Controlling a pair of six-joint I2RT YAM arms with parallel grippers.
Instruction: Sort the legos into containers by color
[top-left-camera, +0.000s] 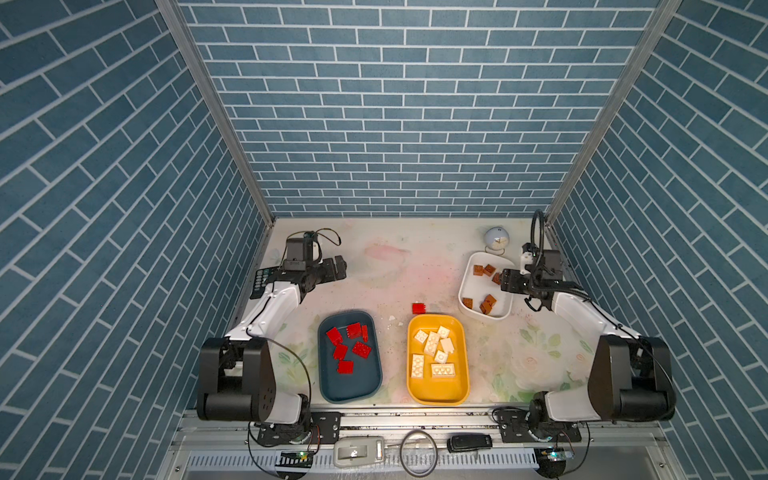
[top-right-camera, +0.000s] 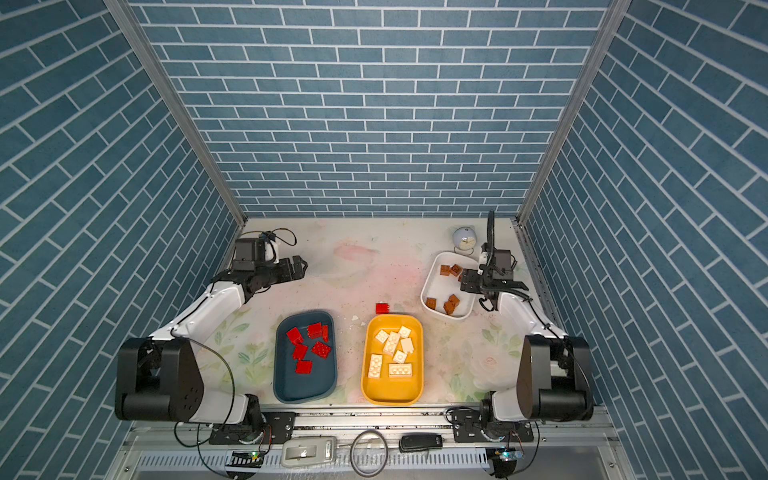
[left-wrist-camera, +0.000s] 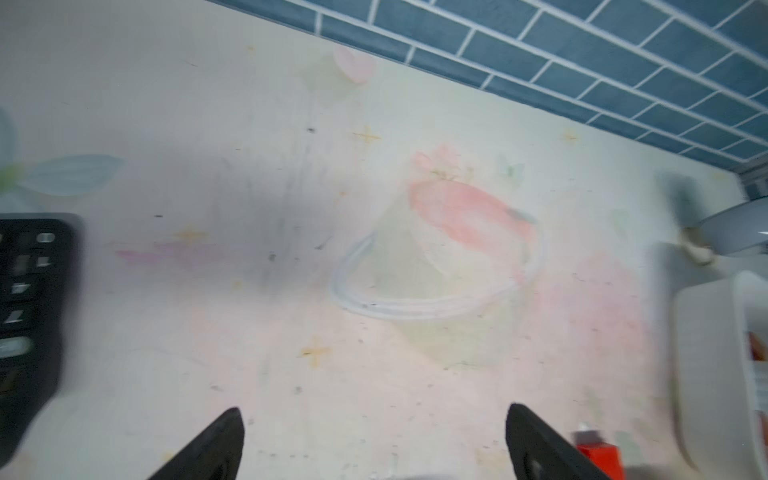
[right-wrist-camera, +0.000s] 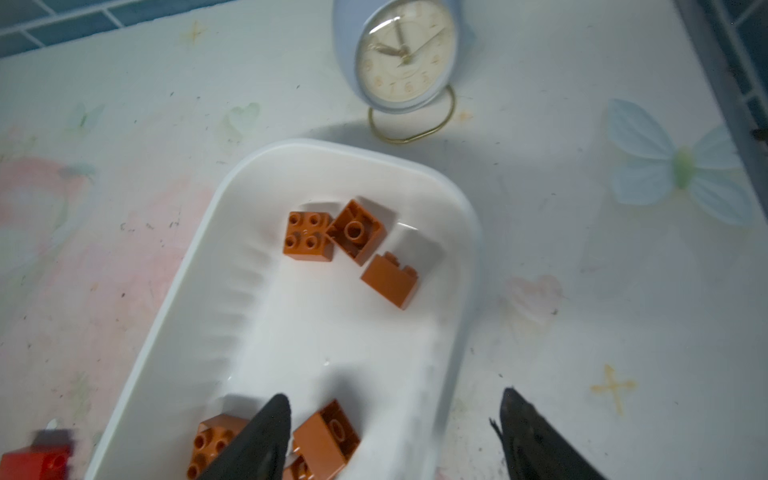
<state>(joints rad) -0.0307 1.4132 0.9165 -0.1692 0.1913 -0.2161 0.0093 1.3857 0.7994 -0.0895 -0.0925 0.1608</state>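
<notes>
Black fingers (right-wrist-camera: 266, 440) of the right gripper (right-wrist-camera: 394, 397) sit closest in the right wrist view. They are spread apart and hold nothing. One finger is over the white tray (right-wrist-camera: 332, 332) and the other is over the table (right-wrist-camera: 582, 249) beside it. Brown legos (right-wrist-camera: 307, 237) lie in that tray, three at its far end and more by the finger. I count maybe six, but the finger hides some. In both top views, taking the middle of the table as the middle of a clock, the white tray is at 2 o'clock. A small clock (top-left-camera: 496, 241) stands just past it at 1 o'clock. The yellow tray (top-left-camera: 436, 390) is at 5 o'clock and holds seven white legos (top-left-camera: 432, 343). One loose lego (top-left-camera: 418, 308), a red one, lies on the table at the 12 o'clock side of the yellow tray, just off its rim. The blue tray (top-left-camera: 353, 386) is at 7 o'clock with about six red legos (top-left-camera: 340, 351) in it. The left gripper (top-left-camera: 340, 268) hangs at 10 o'clock over bare table, well apart from every tray. Its fingers are wide apart and empty. A black calculator (top-left-camera: 262, 282) lies at 9 o'clock, partly under the left arm.
</notes>
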